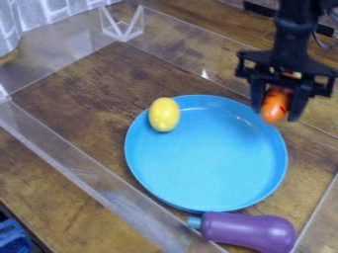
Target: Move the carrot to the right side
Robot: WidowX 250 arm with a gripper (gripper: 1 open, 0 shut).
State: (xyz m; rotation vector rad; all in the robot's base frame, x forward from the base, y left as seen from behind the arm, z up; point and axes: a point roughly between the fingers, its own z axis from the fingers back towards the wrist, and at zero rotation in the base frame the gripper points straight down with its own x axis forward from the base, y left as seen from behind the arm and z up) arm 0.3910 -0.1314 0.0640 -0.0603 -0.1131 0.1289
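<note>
- Single camera view, looking down at a wooden table (119, 89) with a clear plastic barrier (53, 148) running around the work area.
- Landmark: one round blue plate (205, 163), lying flat near the middle of the table.
- The gripper (278, 103) hangs just beyond the plate's upper right rim, pointing straight down from a dark arm that enters at the top right of the view.
- Claw state: clenched on the carrot (275, 106). The orange body shows between the two dark jaws, which stand close on either side of it.
- The carrot is off the plate, to its right and held clear of the rim. Whether it touches the wood below cannot be told from this angle. Its green top is not visible; the gripper hides it.
- Judgement on placement: the carrot is held there because the right side is its destination. The carry looks nearly complete, with lowering and release not yet done.
- One yellow lemon (164, 114) rests on the plate, at its upper left part, well apart from the gripper. It is no part of the task.
- One purple eggplant (251, 233) lies on its side on the table, just below the plate's lower rim.
- Count: one carrot, one lemon, one eggplant, one plate, one gripper.
</note>
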